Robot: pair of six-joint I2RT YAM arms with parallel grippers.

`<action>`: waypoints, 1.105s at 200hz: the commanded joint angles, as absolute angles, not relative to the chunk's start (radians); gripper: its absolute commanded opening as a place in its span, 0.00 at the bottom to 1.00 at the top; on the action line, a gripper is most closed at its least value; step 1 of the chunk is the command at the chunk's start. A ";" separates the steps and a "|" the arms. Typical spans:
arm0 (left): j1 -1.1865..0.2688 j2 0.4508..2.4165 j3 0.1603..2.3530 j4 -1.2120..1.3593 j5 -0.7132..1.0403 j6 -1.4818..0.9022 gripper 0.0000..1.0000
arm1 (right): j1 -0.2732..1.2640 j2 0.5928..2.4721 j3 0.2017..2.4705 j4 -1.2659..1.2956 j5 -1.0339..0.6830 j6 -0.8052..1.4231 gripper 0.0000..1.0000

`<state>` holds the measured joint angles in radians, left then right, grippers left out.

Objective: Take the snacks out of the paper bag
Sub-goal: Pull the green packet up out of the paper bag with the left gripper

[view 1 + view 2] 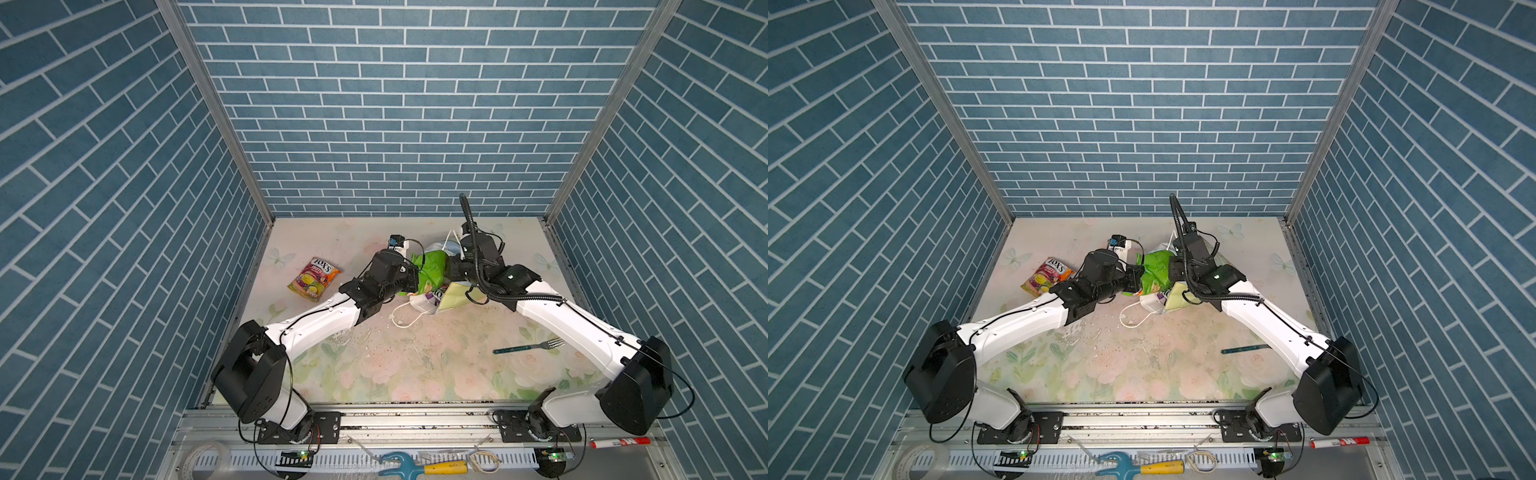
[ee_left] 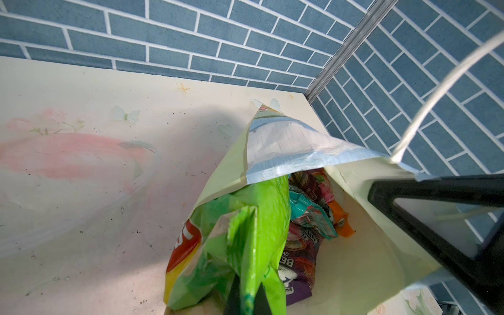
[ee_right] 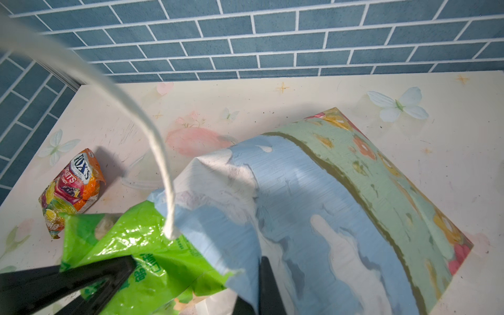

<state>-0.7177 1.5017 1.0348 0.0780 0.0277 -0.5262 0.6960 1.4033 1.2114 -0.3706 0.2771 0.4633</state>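
The paper bag [image 3: 313,196], with its sky-and-clouds print, lies on its side at the back middle of the table, and its pale yellow side panel [image 1: 453,297] [image 1: 1177,297] shows in both top views. My right gripper [image 3: 256,297] is shut on its upper rim and holds the mouth up. My left gripper [image 2: 248,297] is shut on the top edge of the bright green chip bag [image 2: 259,218] [image 1: 432,266] [image 1: 1156,270], which sticks halfway out of the mouth. Inside the bag lie a teal packet [image 2: 305,210], an orange one [image 2: 341,218] and a purple one [image 2: 300,261]. One FOX'S packet [image 1: 314,277] [image 1: 1047,276] [image 3: 71,188] lies on the table to the left.
A teal-handled fork [image 1: 528,347] [image 1: 1244,348] lies under the right forearm. A white cord handle [image 1: 405,318] trails onto the table in front of the bag. Blue brick walls close in on three sides. A marker [image 1: 619,442] and hand tools rest on the front rail.
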 commanded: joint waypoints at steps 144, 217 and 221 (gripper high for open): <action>-0.706 1.231 0.997 -0.105 -0.134 -0.502 0.00 | 0.700 1.387 1.161 -0.301 0.319 0.457 0.00; -0.691 1.116 0.984 -0.214 -0.165 -0.458 0.00 | 0.699 1.381 1.165 -0.305 0.304 0.393 0.00; -0.688 1.114 0.989 -0.225 -0.161 -0.460 0.00 | 0.699 1.382 1.165 -0.304 0.304 0.388 0.00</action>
